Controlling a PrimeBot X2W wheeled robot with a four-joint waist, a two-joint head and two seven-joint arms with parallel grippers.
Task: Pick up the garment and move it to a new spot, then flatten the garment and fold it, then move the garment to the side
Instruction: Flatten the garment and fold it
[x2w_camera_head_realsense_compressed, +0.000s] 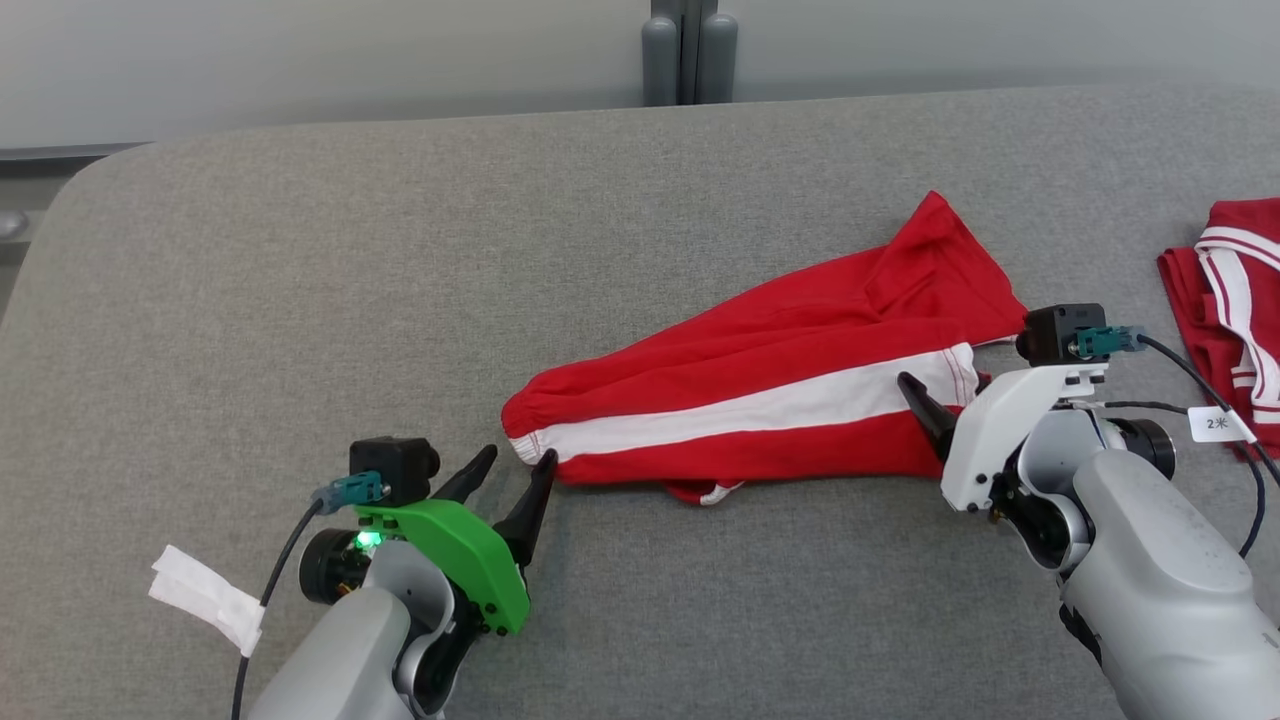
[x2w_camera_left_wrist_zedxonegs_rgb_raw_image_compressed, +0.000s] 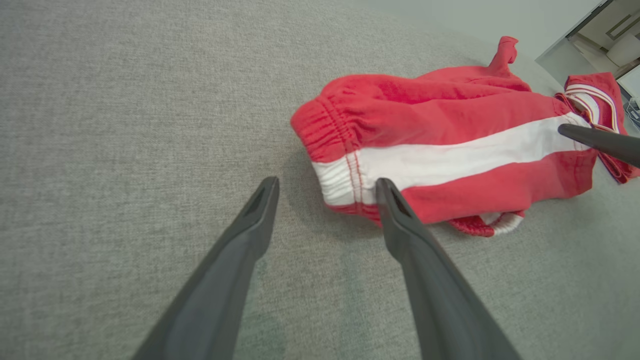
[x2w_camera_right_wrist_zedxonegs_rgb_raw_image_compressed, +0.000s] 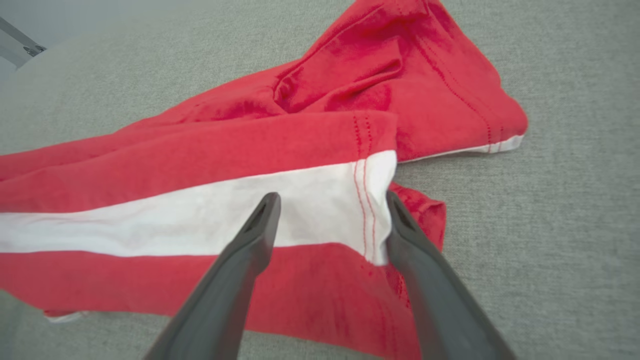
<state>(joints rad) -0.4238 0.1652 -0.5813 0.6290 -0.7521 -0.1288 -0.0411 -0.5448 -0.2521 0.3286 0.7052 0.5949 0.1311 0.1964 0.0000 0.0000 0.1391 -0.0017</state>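
The garment (x2w_camera_head_realsense_compressed: 780, 390), a pair of red shorts with a broad white stripe, lies crumpled along the middle of the grey, cloth-covered counter (x2w_camera_head_realsense_compressed: 300, 300). It runs from left to right. Its gathered waistband is at the left end and the stitched leg hem is at the right. One red corner sticks out toward the far right, and a small scrap of red and white shows from under the near edge.

The left claw (x2w_camera_head_realsense_compressed: 520, 455) is low at the waistband end with its fingers spread wide and nothing between them. Its right finger (x2w_camera_left_wrist_zedxonegs_rgb_raw_image_compressed: 400, 220) is at the edge of the white stripe, though I cannot tell whether it touches the cloth. Its other finger is over bare counter.

The right claw (x2w_camera_right_wrist_zedxonegs_rgb_raw_image_compressed: 331, 196) is over the hem end, also spread wide and holding nothing. One finger is above the white stripe and the other is just beside the stitched hem.

Well to the right, near the counter's edge, lies a second garment (x2w_camera_head_realsense_compressed: 1235, 300), red with thin white bands. A small white tag (x2w_camera_head_realsense_compressed: 1215, 423) hangs on the right arm's cable.
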